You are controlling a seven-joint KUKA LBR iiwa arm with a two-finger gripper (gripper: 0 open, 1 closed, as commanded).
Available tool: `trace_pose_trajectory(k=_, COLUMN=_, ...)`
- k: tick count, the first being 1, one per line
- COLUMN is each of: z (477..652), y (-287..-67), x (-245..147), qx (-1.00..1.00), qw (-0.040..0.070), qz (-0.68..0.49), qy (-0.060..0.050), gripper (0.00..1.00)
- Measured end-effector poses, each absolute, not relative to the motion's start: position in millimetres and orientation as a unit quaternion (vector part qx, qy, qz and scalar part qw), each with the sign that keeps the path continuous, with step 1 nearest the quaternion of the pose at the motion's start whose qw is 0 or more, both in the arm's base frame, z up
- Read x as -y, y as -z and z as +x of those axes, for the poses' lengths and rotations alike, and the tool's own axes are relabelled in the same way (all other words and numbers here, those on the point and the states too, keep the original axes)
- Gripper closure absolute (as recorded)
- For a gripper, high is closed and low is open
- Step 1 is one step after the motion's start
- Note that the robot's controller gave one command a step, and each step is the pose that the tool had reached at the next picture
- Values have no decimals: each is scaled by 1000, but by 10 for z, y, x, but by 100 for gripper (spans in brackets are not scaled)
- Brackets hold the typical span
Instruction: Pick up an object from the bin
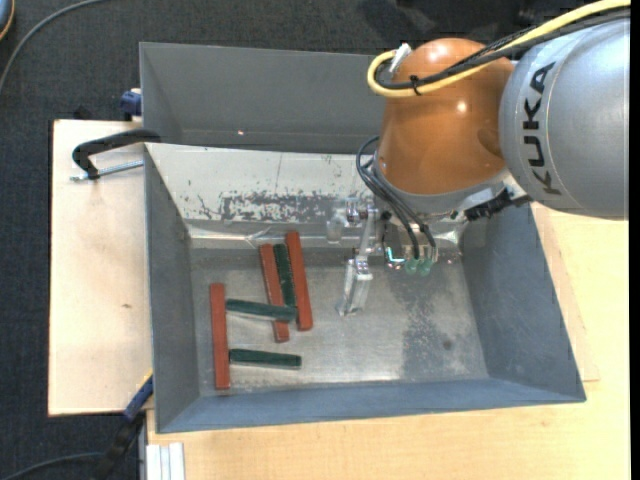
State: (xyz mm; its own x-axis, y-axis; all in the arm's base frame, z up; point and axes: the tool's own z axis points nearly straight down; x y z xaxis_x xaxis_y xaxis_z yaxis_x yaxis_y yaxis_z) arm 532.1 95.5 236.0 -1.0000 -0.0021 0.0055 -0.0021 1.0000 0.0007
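While it hangs over the grey metal bin (168,298) right of red and green flat sticks (284,286), the claw (366,284) holds nothing.

The place reads as a robotics laboratory, not a home or a shop. An industrial arm (575,118) with KUKA lettering on its silver casing hangs over a grey metal bin (168,288). The arm has an orange cover (440,118) on its wrist and a yellow cable (470,63) looped over it. The bin's back wall is scuffed and scratched, and a few red-brown and dark green sticks (297,278) lie on its floor. Dark carpet (60,78) surrounds the setup, with a loose pale cord (75,8) trailing across it.
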Motion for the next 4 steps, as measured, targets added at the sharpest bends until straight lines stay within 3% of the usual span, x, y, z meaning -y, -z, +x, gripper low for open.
trace_pose_trajectory(k=1, z=5312, y=-696, x=-1661, qx=999, qw=-1, qz=-39, qy=1, gripper=0)
trace_pose_trajectory(k=2, z=5751, y=-1024, x=-1080, qx=999, qw=-5, qz=40, qy=0, gripper=0)
trace_pose_trajectory(k=3, z=5514, y=-1034, x=-1256, qx=980, qw=1, qz=-201, qy=1, gripper=0)
trace_pose_trajectory(k=4, z=5442, y=-708, x=-1276, qx=968, qw=-1, qz=-251, qy=1, gripper=0)
